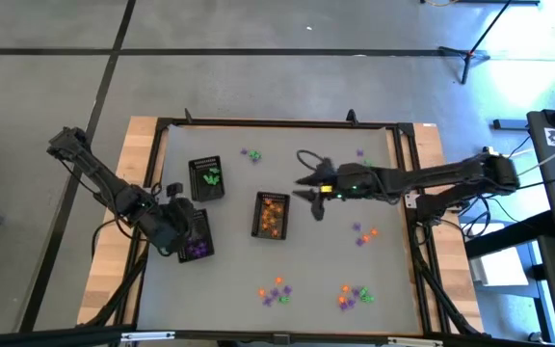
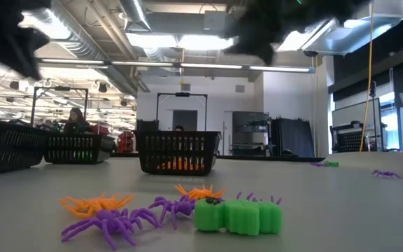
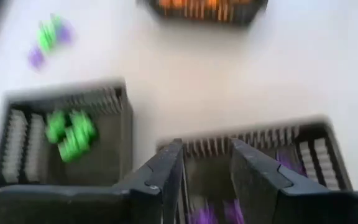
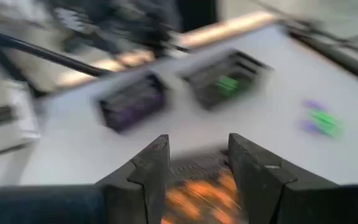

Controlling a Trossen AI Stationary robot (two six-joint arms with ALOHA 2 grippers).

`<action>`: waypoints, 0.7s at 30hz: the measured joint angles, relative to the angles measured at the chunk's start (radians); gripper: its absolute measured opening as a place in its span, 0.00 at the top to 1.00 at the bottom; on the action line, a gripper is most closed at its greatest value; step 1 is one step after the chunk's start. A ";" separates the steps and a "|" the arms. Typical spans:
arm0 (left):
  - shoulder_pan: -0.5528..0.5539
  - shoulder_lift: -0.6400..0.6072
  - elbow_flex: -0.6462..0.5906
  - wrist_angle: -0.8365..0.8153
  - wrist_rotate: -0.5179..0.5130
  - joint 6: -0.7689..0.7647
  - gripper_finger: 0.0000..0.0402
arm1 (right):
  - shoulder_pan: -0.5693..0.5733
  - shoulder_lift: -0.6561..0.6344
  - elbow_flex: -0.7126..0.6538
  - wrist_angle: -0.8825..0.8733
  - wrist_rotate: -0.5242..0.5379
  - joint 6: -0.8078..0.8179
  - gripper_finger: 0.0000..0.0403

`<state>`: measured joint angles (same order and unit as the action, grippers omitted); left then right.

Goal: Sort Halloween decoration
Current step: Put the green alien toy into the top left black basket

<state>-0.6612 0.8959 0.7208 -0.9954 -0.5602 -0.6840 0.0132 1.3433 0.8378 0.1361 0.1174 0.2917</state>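
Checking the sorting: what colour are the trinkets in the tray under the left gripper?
Purple trinkets, in the tray beneath the left gripper; the high view shows it best.

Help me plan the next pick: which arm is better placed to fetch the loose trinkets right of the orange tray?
Right. The right gripper hangs open beside the orange tray, nearer those loose trinkets. The left gripper sits over the purple tray, across the table.

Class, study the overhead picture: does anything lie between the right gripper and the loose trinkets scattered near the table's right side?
Nothing visible does. The right gripper hovers beside the orange tray, and only bare table separates it from the loose trinkets.
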 joint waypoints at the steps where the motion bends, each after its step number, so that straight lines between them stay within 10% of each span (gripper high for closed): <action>1: -0.011 -0.001 0.000 0.032 -0.044 0.039 0.70 | 0.000 -0.022 -0.025 -0.026 0.069 0.018 0.60; 10: -0.001 -0.189 -0.237 0.598 -0.132 0.517 0.69 | -0.015 -0.101 -0.068 -0.410 0.407 0.227 0.60; 21: 0.241 -0.458 -0.534 1.259 0.205 0.779 0.69 | -0.397 -0.095 -0.067 -0.710 0.264 0.300 0.60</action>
<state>-0.4207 0.4378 0.1870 0.2636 -0.3547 0.0949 -0.3843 1.2482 0.7704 -0.5743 0.3817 0.5920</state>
